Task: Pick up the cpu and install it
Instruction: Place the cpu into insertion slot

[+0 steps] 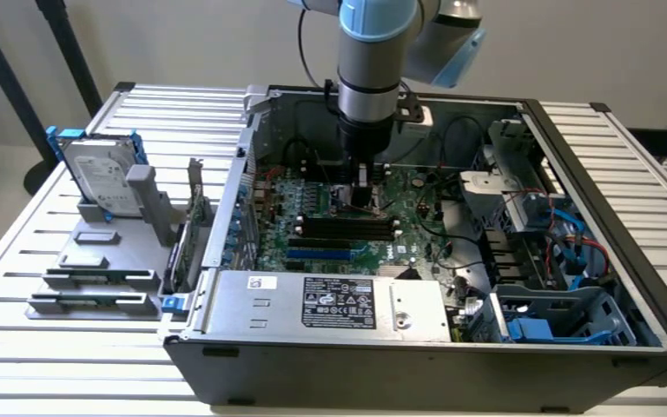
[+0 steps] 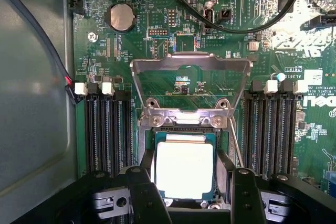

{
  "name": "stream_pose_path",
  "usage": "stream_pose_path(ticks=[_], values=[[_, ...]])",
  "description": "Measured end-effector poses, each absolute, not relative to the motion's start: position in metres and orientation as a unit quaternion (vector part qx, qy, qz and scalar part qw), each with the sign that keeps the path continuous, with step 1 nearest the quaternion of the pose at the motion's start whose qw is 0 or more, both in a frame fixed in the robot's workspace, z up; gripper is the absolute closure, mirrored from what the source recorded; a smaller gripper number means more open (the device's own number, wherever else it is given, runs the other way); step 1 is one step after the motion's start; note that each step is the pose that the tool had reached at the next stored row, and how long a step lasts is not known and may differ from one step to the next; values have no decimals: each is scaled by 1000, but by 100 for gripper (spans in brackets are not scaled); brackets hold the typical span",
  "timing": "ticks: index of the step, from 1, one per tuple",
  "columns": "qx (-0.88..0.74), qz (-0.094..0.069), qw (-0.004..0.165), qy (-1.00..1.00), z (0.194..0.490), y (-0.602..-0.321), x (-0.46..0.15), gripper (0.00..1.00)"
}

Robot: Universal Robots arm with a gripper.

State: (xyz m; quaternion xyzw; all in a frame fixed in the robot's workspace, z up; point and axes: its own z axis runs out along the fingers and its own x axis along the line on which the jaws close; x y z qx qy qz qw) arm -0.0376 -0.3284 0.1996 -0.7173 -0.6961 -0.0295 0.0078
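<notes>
Your black two-fingered gripper [image 2: 187,165] stands with its jaws wide. One finger lies along each of two opposite edges of the small flat square cpu [image 2: 185,169] with the silver-grey metal top. It reads as a grip on the chip. The cpu sits over the socket on the green motherboard [image 2: 157,3]. You cannot tell from here whether it is seated in the socket or just above it.

I think the main risk is a chip that is slightly tilted or turned in the fingers. Then a corner could ride on the socket rim, and any downward force could fall on the contacts beneath. Fingers that part unevenly could drag the cpu sideways.

The silver metal load plate [image 2: 189,66] stands hinged open just beyond the chip. Its thin wire lever [image 2: 236,140] runs close beside one finger, so a sideways drift could catch it.

The long black memory slots [image 2: 107,129] flank the socket on both sides and leave only narrow lanes for the fingers. A black cable [image 2: 236,29] loops across the board further out. In the exterior view, the arm reaches straight down into the dark grey computer case [image 1: 426,356]. The case walls stand well apart from the wrist, so the free room is straight up.
</notes>
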Motion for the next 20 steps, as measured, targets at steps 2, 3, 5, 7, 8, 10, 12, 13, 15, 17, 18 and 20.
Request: stream_pose_path(ticks=[2, 3, 5, 7, 8, 10, 12, 13, 15, 17, 18, 20], values=[[-717, -30, 8, -696, 198, -328, -38, 45], [-717, -30, 8, -696, 198, -328, -38, 45], [-717, -30, 8, -696, 198, -328, -38, 45], [-717, -30, 8, -696, 198, -328, -38, 45], [-717, -30, 8, -696, 198, -328, -38, 45], [-717, -30, 8, -696, 198, -328, -38, 45], [-717, -30, 8, -696, 198, -328, -38, 44], [-717, -30, 8, -696, 198, -328, -38, 38], [-717, -30, 8, -696, 198, -328, -38, 38], [-717, -30, 8, -696, 198, -328, -38, 31], [-717, -30, 8, -696, 198, -328, -38, 31], [-717, -30, 8, -696, 198, -328, -38, 31]])
